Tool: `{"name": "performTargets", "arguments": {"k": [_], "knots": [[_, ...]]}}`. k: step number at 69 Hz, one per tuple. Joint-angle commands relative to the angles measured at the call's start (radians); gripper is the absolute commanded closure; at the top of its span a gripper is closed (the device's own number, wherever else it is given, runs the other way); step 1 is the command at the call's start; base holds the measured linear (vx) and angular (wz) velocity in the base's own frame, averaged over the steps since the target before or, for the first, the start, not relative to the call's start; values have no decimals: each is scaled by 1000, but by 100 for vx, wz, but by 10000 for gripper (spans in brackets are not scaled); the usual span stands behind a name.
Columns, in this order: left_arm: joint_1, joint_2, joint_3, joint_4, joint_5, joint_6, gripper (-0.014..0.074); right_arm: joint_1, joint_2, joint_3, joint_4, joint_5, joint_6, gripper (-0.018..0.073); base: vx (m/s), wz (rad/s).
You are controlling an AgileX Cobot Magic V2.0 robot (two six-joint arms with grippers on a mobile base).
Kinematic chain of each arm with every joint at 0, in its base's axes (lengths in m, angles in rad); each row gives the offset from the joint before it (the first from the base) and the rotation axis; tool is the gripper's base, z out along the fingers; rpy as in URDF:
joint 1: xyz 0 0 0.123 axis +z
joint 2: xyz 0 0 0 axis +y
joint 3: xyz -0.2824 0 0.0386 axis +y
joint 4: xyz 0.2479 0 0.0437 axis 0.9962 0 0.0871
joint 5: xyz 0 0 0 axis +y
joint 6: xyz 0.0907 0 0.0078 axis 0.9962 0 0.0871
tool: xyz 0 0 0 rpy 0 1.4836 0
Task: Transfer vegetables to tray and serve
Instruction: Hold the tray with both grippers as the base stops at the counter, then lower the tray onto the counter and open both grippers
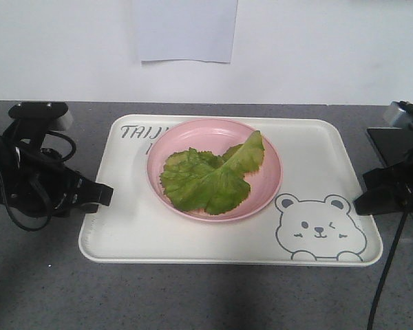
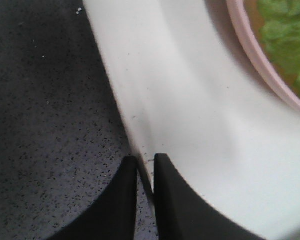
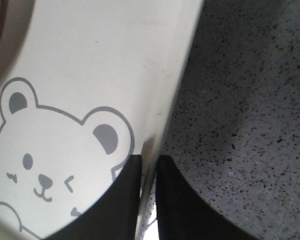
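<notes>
both my claws pinch the tray (image 1: 131,234) rim: left gripper (image 2: 145,167) clamped on its left edge, right gripper (image 3: 149,165) clamped on the right edge by the bear drawing (image 3: 45,165). opposite sides so it should lift level. vegetables (image 1: 210,177) sit in the pink plate (image 1: 265,199) on the tray, ready to serve.

One tray (image 1: 124,234), one pink plate (image 1: 261,199), a few lettuce leaves (image 1: 206,179), one paper sheet (image 1: 186,31), and two grippers, left (image 1: 107,194) and right (image 1: 361,201).
</notes>
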Motion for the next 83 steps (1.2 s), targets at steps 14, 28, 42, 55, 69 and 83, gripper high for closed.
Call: {"name": "performTargets", "arguments": {"k": [14,28,42,55,69,83], "knots": [[-19,-35,-32,-70,-83,22,602,15,-38,-26,118,60,-46,562,0,0],[-19,-35,-32,-55,-62,23,602,15,-38,-26,119,73,-43,562,0,0],[-19,-32,-32,-35,-44,14,602,15,-19,-26,123,62,-42,562,0,0],[-19,-8,-32,82,-28,-103,602,19,21,-26,126,48,-43,562,0,0],[-19,31,-32,150,-28,-160,602,112,79,-26,106,-16,-43,562,0,0],[-19,85,-32,183,-40,-159,602,166,152,-26,106,-88,-17,562,0,0]]}}
